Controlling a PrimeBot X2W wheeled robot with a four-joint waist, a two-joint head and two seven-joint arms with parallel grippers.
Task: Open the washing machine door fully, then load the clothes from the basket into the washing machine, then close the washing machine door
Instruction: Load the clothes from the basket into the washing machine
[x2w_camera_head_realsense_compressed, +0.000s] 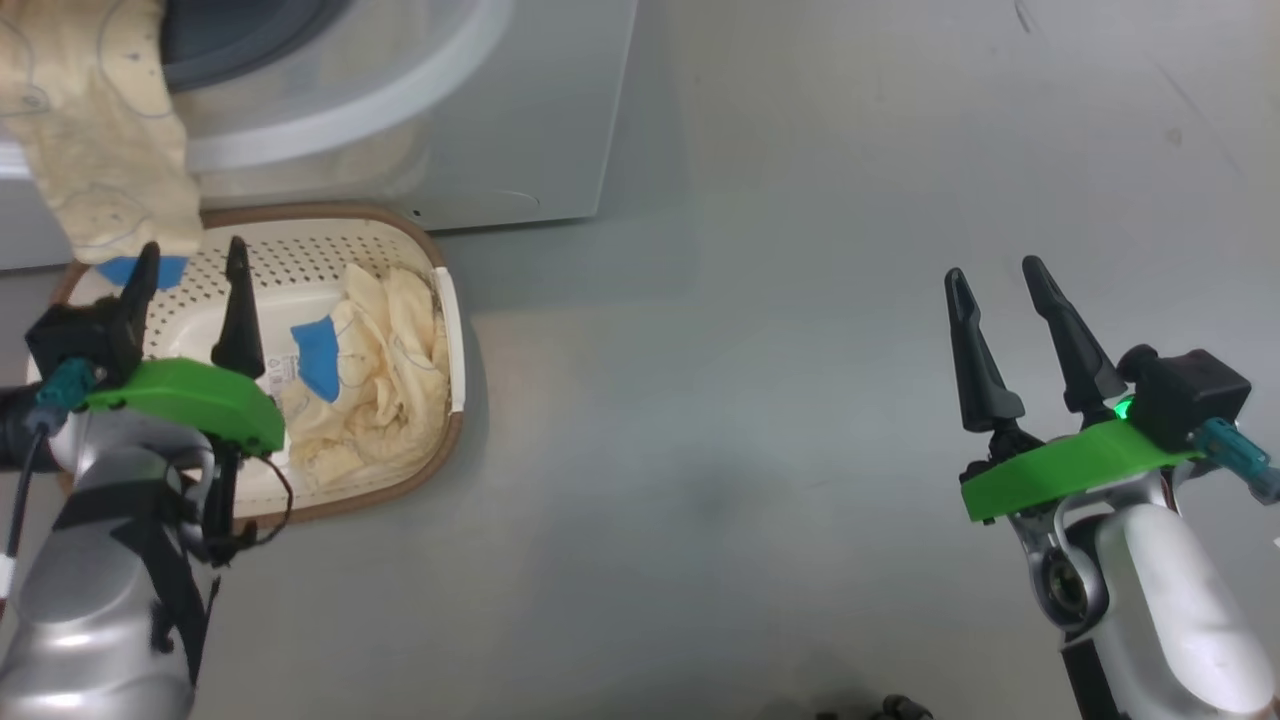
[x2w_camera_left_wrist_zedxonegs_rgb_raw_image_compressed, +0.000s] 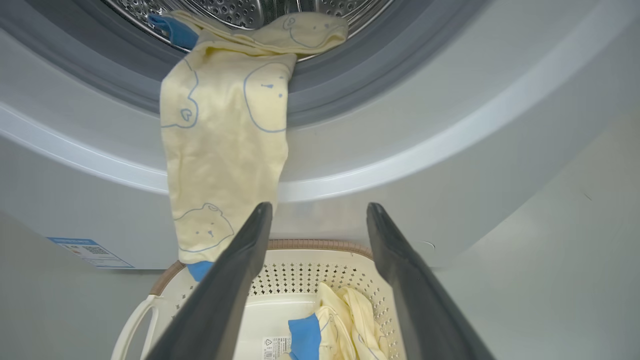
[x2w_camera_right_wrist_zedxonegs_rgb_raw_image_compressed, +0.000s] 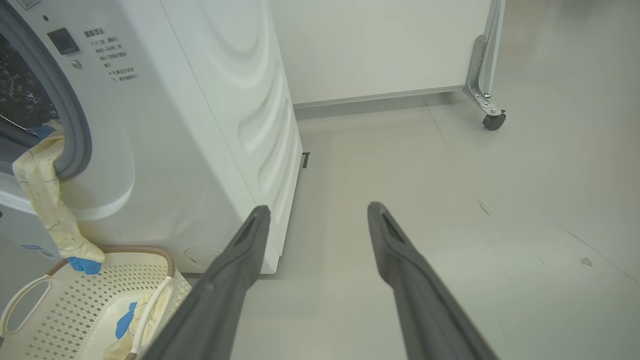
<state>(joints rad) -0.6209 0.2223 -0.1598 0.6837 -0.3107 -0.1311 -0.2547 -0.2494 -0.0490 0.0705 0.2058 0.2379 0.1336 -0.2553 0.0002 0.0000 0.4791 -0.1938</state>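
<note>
The white washing machine (x2w_camera_head_realsense_compressed: 520, 120) stands at the upper left, its drum mouth uncovered; the door is out of view. One cream-yellow garment (x2w_camera_left_wrist_zedxonegs_rgb_raw_image_compressed: 225, 150) hangs from the steel drum (x2w_camera_left_wrist_zedxonegs_rgb_raw_image_compressed: 250, 12) over the grey seal, its blue-patched end reaching the basket rim. The cream basket (x2w_camera_head_realsense_compressed: 400, 245) sits on the floor before the machine with another crumpled garment (x2w_camera_head_realsense_compressed: 375, 370) inside. My left gripper (x2w_camera_head_realsense_compressed: 190, 262) hovers open over the basket's left part, holding nothing. My right gripper (x2w_camera_head_realsense_compressed: 995, 272) is open above bare floor far to the right.
Grey floor (x2w_camera_head_realsense_compressed: 750, 350) stretches right of the basket. A white panel on a caster wheel (x2w_camera_right_wrist_zedxonegs_rgb_raw_image_compressed: 493, 121) stands behind the machine's right side. A blue label (x2w_camera_left_wrist_zedxonegs_rgb_raw_image_compressed: 92, 252) sits low on the machine front. A sticker (x2w_camera_left_wrist_zedxonegs_rgb_raw_image_compressed: 276, 346) lies on the basket's bottom.
</note>
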